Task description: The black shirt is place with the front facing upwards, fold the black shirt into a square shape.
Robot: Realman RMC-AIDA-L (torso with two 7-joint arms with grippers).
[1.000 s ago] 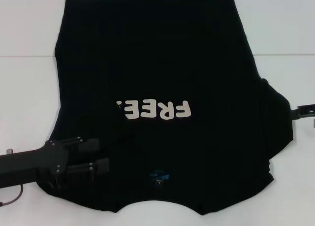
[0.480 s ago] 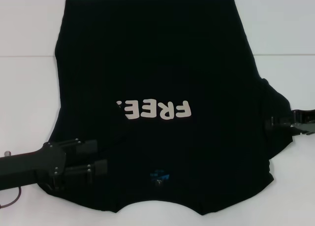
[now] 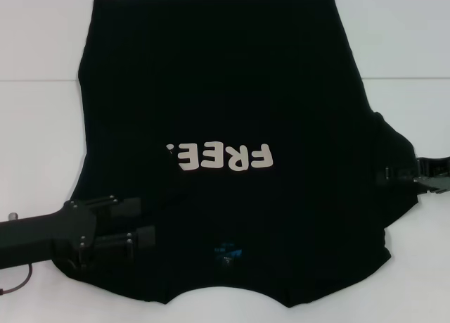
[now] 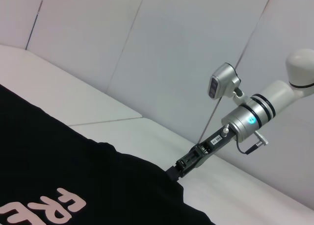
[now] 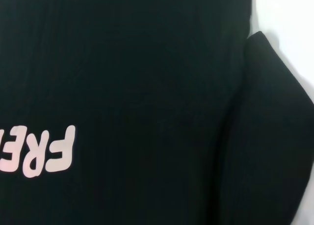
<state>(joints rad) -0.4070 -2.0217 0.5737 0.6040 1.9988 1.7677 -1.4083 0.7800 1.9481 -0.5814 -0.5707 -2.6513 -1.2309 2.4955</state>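
Head view: the shirt lies flat on the white table, print side up, collar and blue label toward the robot, hem at the far edge. Its left side looks folded inward already; part of the white lettering is covered by a diagonal fold, and no left sleeve sticks out. The right sleeve is spread outward. The left gripper is held up over the cloth near the left shoulder, its two fingers a little apart and level above the fabric; I cannot tell whether they pinch any of it. The right gripper sits at the outer edge of the right sleeve, touching it; whether its claw is open or closed on cloth cannot be told.

Left wrist view: across the shirt, the right gripper has its tip at the sleeve's edge, right where cloth meets table. The fingers themselves are too dark to read.

Right wrist view: only shirt and the sleeve beneath show, no fingers.

By my judgement, the step in hand is taking the right sleeve. Next, that sleeve needs a firm grip and a carry inward across the chest, mirroring the left side.
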